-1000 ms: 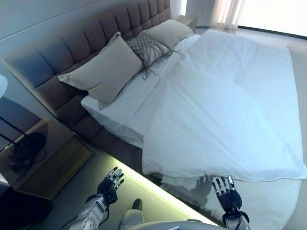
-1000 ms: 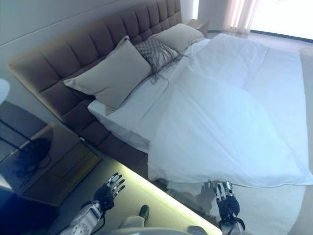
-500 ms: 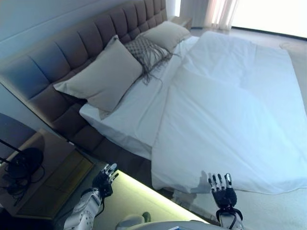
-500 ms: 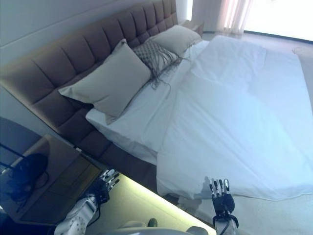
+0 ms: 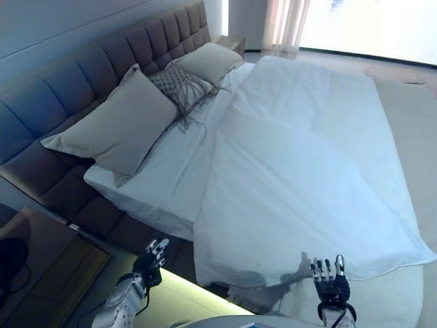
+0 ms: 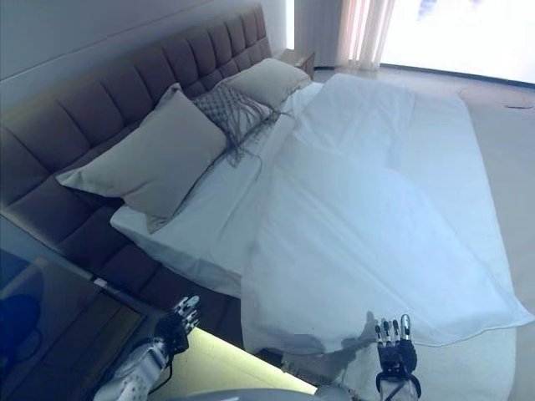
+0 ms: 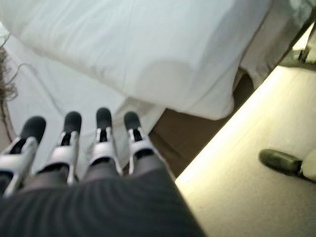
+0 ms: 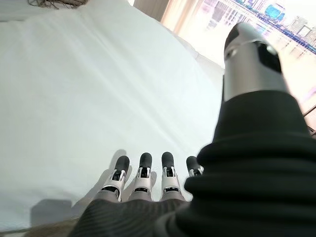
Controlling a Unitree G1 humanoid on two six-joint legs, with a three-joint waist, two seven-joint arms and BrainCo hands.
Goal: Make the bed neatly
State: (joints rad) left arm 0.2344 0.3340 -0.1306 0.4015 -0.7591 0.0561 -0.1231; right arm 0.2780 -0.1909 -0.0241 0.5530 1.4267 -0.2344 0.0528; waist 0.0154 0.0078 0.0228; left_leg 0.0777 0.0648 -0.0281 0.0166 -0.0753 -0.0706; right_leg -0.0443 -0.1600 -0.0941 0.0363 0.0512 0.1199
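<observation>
A white duvet (image 5: 307, 178) lies over the bed, its near edge hanging over the bedside; the white sheet (image 5: 164, 184) shows bare on the headboard side. A large beige pillow (image 5: 113, 123), a fringed grey cushion (image 5: 179, 85) and a second beige pillow (image 5: 208, 61) lean on the tufted headboard (image 5: 75, 89). My left hand (image 5: 150, 258) is open, low beside the bed frame, touching nothing; in its wrist view its fingers (image 7: 69, 143) are straight. My right hand (image 5: 330, 285) is open just below the duvet's near edge, its fingers (image 8: 143, 177) straight before the duvet (image 8: 89, 98).
A dark nightstand (image 5: 34, 273) stands by the headboard at my left. A lit strip (image 5: 184, 301) runs along the bed base. Curtains (image 5: 287, 24) and a bright window are at the far end. A pale rug (image 5: 382, 301) lies by the bed at my right.
The camera has shifted, so the bed sits further left in view. Both hands stay open and low by the bedside; the right hand is a little nearer the duvet's edge.
</observation>
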